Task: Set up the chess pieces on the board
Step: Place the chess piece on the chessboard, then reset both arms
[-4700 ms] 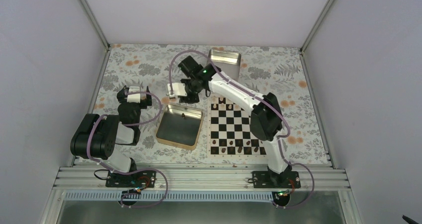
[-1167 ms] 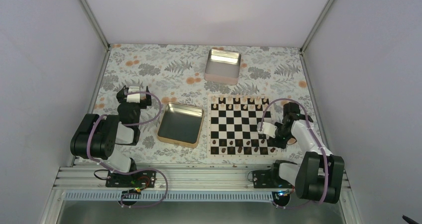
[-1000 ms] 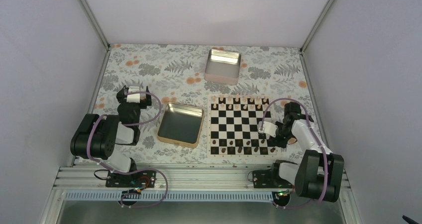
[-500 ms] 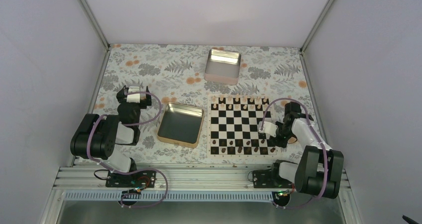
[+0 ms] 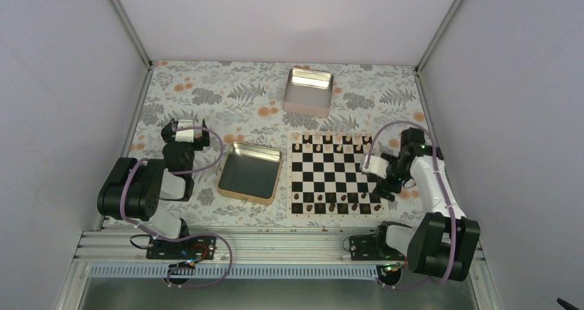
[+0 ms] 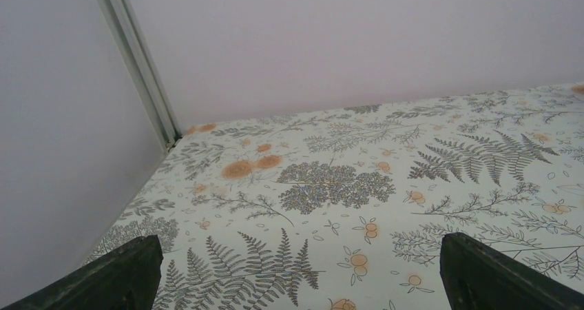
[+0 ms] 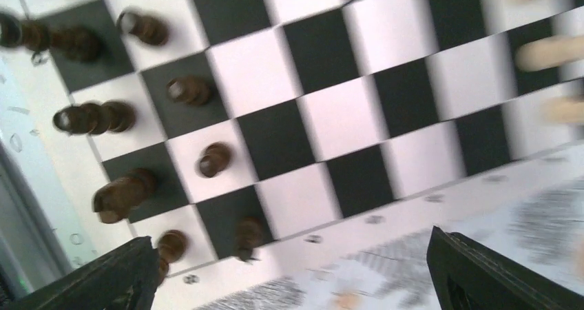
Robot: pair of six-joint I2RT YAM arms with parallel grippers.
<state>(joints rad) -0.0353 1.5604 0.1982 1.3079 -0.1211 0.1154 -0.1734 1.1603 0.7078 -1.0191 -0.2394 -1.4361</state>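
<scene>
The board [image 5: 329, 167] lies right of centre, its squares filling the right wrist view [image 7: 324, 48]. Several dark chess pieces [image 5: 329, 204] stand along its near rows. Up close, one piece [image 7: 248, 235] sits on a black edge square, and others [image 7: 213, 158] are beside it. My right gripper [image 5: 383, 180] hovers open over the board's right edge with nothing between its fingers [image 7: 296, 282]. My left gripper [image 5: 184, 135] rests folded at the far left, open and empty [image 6: 303, 282] over the floral cloth.
A gold-rimmed tray [image 5: 227, 186] lies left of the board. A silver tin [image 5: 309, 89] stands at the back. Pale pieces [image 5: 327, 142] line the board's far row, blurred in the wrist view [image 7: 551, 52]. Aluminium posts and walls ring the table.
My right arm swung from the gold tray to the board's near right corner. Its gripper then opened and lifted back toward the right edge. The left arm stayed still.
</scene>
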